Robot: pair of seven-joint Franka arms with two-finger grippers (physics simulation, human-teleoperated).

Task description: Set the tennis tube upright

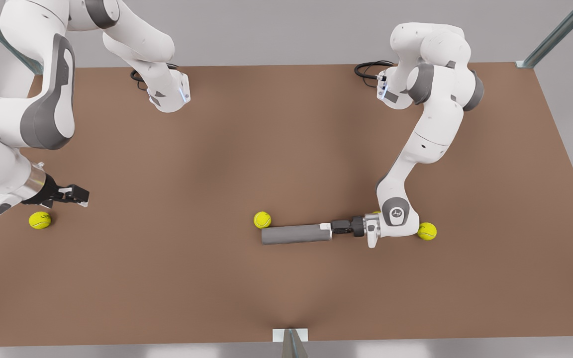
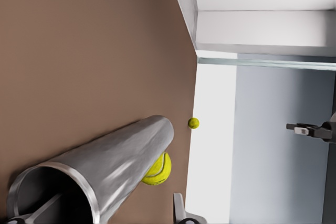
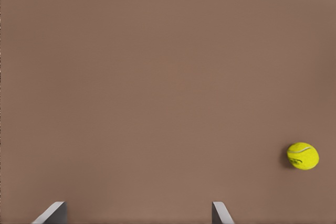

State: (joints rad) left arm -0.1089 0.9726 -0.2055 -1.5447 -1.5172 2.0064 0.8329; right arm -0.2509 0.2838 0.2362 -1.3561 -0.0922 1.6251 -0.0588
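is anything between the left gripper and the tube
Nothing visible. The left gripper is already at the open silvery end of the tube, which lies flat on the table. One ball sits beside the tube's far end. The right gripper waits open, far off.

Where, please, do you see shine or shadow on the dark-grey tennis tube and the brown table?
Left wrist view: bright streaks run along the dark-grey cylindrical tennis tube, whose silvery rim glints near the left gripper. Front view: the tube looks matte, and soft, dim patches darken the brown table. Right wrist view: a yellow-green tennis ball casts a faint shadow beyond the open right gripper.
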